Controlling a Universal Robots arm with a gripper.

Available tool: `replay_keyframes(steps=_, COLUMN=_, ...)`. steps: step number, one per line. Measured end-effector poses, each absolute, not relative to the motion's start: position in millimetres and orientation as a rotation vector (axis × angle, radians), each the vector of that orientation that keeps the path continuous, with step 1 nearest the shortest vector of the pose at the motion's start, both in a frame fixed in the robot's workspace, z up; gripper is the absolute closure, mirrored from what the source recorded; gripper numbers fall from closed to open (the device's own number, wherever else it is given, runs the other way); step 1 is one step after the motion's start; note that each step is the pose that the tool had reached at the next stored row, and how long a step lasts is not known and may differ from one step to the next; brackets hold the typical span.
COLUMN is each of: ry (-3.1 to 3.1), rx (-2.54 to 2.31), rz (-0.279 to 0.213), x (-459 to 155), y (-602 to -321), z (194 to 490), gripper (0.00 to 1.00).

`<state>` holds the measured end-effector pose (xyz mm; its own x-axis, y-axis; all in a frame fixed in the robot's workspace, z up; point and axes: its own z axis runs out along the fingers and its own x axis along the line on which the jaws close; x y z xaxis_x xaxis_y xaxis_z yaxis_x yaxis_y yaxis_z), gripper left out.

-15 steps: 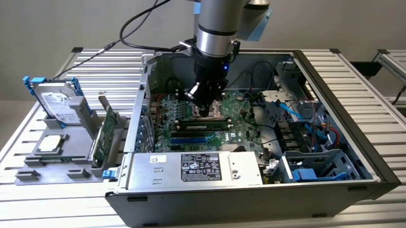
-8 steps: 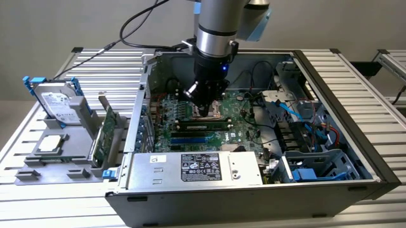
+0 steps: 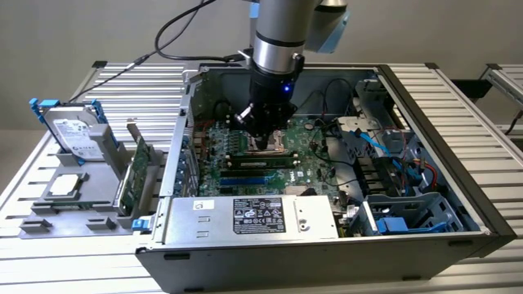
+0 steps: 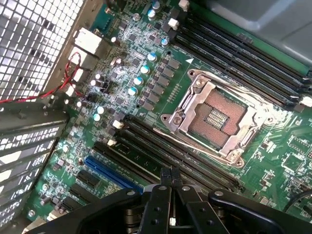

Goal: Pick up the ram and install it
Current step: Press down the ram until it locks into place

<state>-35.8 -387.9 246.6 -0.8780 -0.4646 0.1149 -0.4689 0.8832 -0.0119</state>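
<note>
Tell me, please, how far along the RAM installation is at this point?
Looks done: a RAM stick lies in a memory slot beside the empty CPU socket. In hand: nothing; the gripper is shut and empty, hovering over the motherboard. Left: whether the stick is fully latched cannot be told.

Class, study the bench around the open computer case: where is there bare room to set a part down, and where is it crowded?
Free: the ribbed metal bench beside the black computer case. Crowded: the grey parts holder, and the green motherboard under the shut black claw.
</note>
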Motion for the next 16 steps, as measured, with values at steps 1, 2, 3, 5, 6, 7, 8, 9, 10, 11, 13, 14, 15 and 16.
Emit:
replay_keyframes(steps=1, ry=-2.949, rx=0.706, rz=0.058, x=-35.7, y=-387.9, z=246.6, gripper=0.89)
replay_keyframes(steps=2, ry=-2.954, rx=0.682, rz=0.057, x=-35.7, y=-387.9, z=246.6, gripper=0.89)
replay_keyframes(steps=3, ry=-2.959, rx=0.658, rz=0.056, x=-35.8, y=-387.9, z=246.6, gripper=0.89)
replay_keyframes(steps=5, ry=-2.969, rx=0.61, rz=0.053, x=-35.8, y=-387.9, z=246.6, gripper=0.89)
replay_keyframes(steps=6, ry=-2.973, rx=0.586, rz=0.051, x=-35.7, y=-387.9, z=246.6, gripper=0.89)
replay_keyframes(steps=7, ry=-2.978, rx=0.561, rz=0.05, x=-35.8, y=-387.9, z=246.6, gripper=0.89)
replay_keyframes(steps=8, ry=-2.982, rx=0.537, rz=0.049, x=-35.7, y=-387.9, z=246.6, gripper=0.89)
replay_keyframes(steps=9, ry=-2.986, rx=0.513, rz=0.047, x=-35.8, y=-387.9, z=246.6, gripper=0.89)
replay_keyframes(steps=10, ry=-2.99, rx=0.489, rz=0.046, x=-35.8, y=-387.9, z=246.5, gripper=0.89)
replay_keyframes(steps=11, ry=-2.993, rx=0.465, rz=0.045, x=-35.8, y=-387.9, z=246.5, gripper=0.89)
replay_keyframes(steps=13, ry=-3.0, rx=0.415, rz=0.042, x=-35.8, y=-387.9, z=246.6, gripper=0.89)
replay_keyframes(steps=14, ry=-3.003, rx=0.391, rz=0.04, x=-35.8, y=-387.9, z=246.6, gripper=0.89)
replay_keyframes(steps=15, ry=-3.006, rx=0.366, rz=0.039, x=-35.8, y=-387.9, z=246.6, gripper=0.89)
replay_keyframes(steps=16, ry=-3.009, rx=0.342, rz=0.038, x=-35.8, y=-387.9, z=246.6, gripper=0.89)
